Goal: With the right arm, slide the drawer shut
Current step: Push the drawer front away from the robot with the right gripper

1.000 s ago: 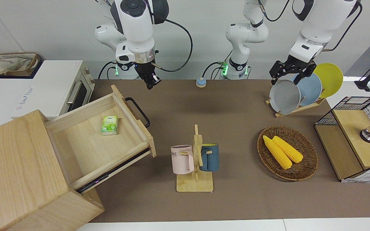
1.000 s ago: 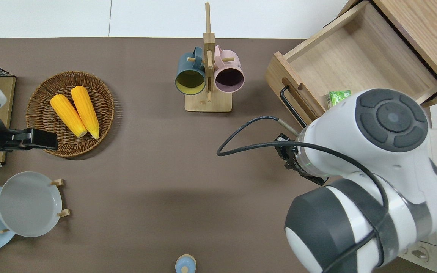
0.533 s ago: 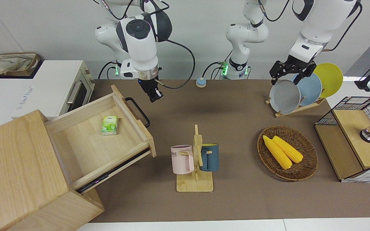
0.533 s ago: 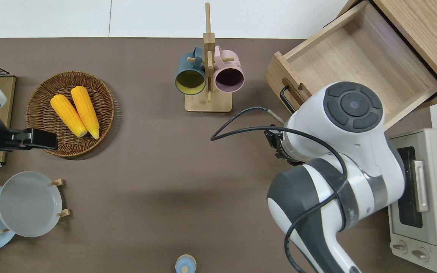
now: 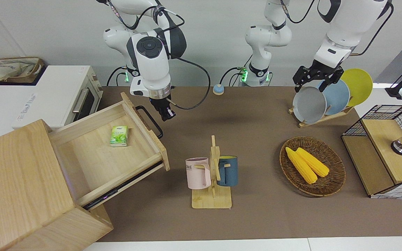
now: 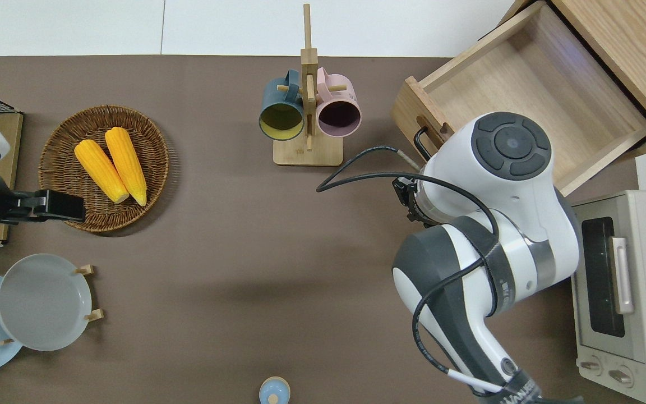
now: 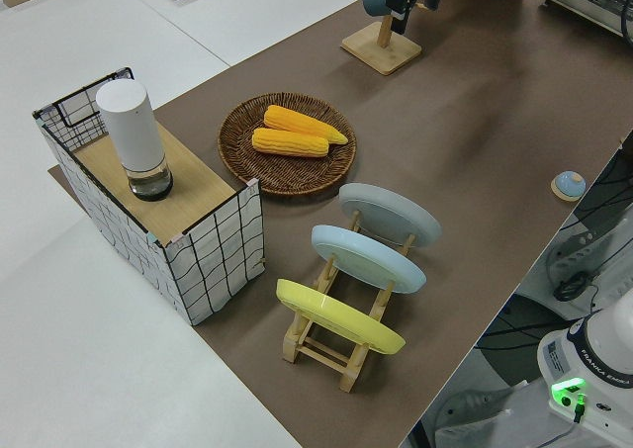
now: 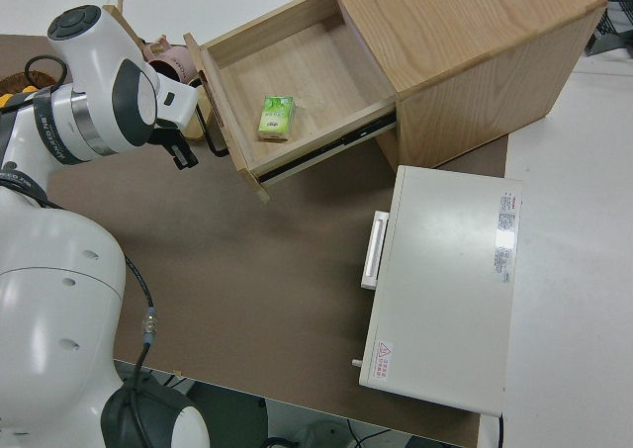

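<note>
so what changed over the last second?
The right gripper came away from the robots' edge of the table toward the drawer's black bar handle, not touching it yet. The drawer stayed wide open with the green packet inside. The left arm stayed parked.

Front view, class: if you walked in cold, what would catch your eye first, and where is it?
The wide light-wood drawer stands pulled far out of the large pale wooden cabinet at the right arm's end of the table, a small green carton lying inside. The black right gripper hangs close beside the drawer's black bar handle.
</note>
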